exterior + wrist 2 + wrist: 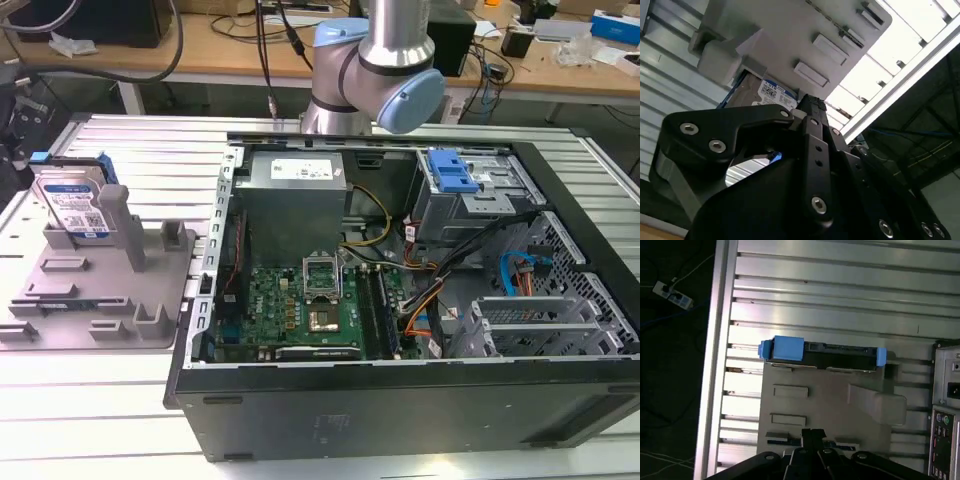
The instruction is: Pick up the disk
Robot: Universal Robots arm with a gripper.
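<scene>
The disk (76, 206) stands upright on edge in a slot at the back of the grey fixture plate (110, 310), at the exterior view's left. Its white-and-blue label faces forward. In the first wrist view I see the disk (840, 351) edge-on, with blue side rails at both ends. My black gripper (813, 433) hovers over the plate, apart from the disk, shut with nothing in it. In the second wrist view the gripper (809, 103) points towards the disk's label (775, 94).
An open computer case (400, 300) with motherboard, cables and a blue-latched drive cage (450, 172) stands right of the plate on the ribbed metal table (120, 150). The arm's base (375, 60) rises behind the case. Upright posts (118, 225) flank the disk.
</scene>
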